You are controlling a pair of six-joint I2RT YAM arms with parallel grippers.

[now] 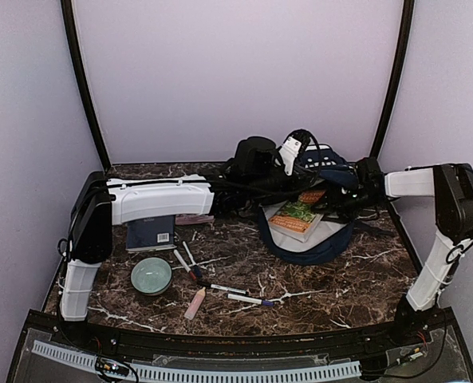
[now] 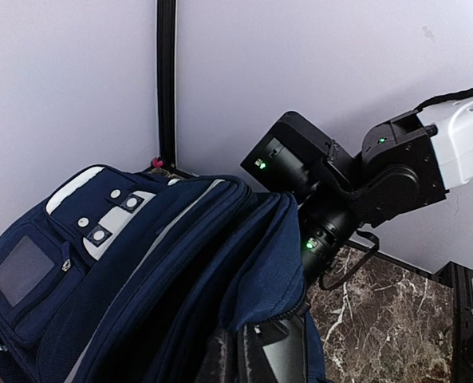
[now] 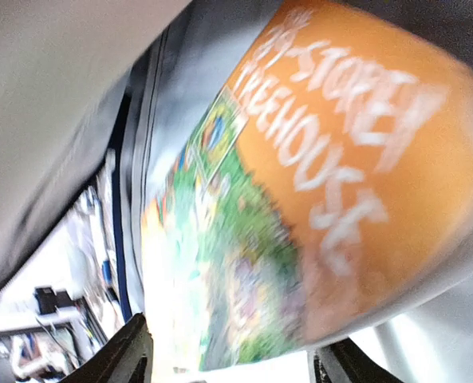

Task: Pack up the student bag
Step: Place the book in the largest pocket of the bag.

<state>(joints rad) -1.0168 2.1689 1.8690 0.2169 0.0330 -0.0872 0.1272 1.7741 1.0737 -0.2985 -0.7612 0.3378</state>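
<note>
The student bag lies open at the back right, its pale lining facing up. An orange and green picture book lies in the opening. My left gripper reaches across from the left and is shut on the bag's navy zip edge, holding it raised; one dark finger shows under the fabric. My right gripper is at the book's right side. In the right wrist view it is open, and the blurred book fills the view just beyond its spread fingers.
A flat navy-blue book lies at the left, with a pale green bowl in front of it. Several markers and a cream tube lie on the marble table. Dark posts and pale walls close the back.
</note>
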